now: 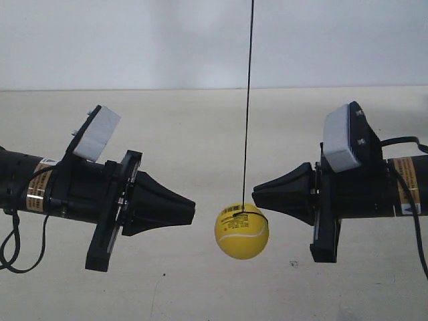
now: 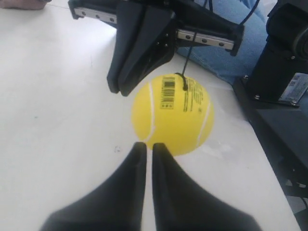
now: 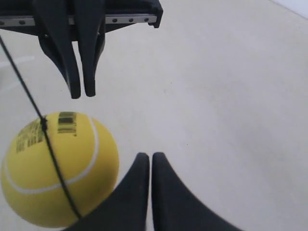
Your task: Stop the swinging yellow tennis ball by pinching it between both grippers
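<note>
The yellow tennis ball (image 1: 241,231) hangs on a thin dark string (image 1: 249,100) just above the table, barcode sticker on top. It is between the two snouts and touches neither. My left gripper (image 2: 146,144) is shut and points at the ball (image 2: 173,115) across a short gap; in the exterior view it is the arm at the left (image 1: 192,207). My right gripper (image 3: 146,155) is shut too, with the ball (image 3: 53,173) close beside and slightly below its tip (image 1: 255,196). Each wrist view shows the opposite snout beyond the ball, the right one (image 2: 120,89) and the left one (image 3: 82,94).
A pale table (image 1: 200,287) lies under both arms, with a white wall behind. In the left wrist view a black machine base (image 2: 284,62) stands past the table edge, with blue denim fabric (image 2: 231,19) beside it. Loose black cables (image 1: 10,247) hang from both arms.
</note>
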You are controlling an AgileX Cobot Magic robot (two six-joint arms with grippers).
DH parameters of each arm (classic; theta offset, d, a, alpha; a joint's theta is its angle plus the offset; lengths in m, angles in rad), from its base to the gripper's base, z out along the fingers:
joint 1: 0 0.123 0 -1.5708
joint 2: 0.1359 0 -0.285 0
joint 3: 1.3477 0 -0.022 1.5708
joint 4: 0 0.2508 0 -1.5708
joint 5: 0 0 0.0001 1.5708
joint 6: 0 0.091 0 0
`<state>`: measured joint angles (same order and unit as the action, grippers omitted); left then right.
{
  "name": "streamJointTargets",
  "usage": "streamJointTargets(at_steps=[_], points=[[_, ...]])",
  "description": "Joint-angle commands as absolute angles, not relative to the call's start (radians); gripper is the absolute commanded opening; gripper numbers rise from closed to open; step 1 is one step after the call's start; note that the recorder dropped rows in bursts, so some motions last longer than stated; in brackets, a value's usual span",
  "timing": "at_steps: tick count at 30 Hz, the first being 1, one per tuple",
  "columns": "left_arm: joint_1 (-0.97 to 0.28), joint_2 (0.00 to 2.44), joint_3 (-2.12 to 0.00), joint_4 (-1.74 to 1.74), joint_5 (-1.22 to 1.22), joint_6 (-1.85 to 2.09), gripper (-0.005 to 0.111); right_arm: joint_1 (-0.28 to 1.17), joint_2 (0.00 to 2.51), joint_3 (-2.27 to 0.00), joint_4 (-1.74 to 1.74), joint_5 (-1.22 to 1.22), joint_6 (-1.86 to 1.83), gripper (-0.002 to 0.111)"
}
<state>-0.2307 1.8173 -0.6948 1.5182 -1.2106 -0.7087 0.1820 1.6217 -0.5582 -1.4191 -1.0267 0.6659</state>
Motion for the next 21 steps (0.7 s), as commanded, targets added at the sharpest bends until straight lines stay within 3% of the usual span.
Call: streamJointTargets(at_steps=[1,21], points=[[-0.219,1.809,-0.698,1.545,-1.221,-0.743,0.005,0.178,1.615,-0.560,-1.412,-1.016,0.659,0.000],[-0.219,1.809,-0.698,1.582,-1.221,-0.751,0.005,0.178,1.615,-0.560,-1.457,-1.012,0.695,0.000]])
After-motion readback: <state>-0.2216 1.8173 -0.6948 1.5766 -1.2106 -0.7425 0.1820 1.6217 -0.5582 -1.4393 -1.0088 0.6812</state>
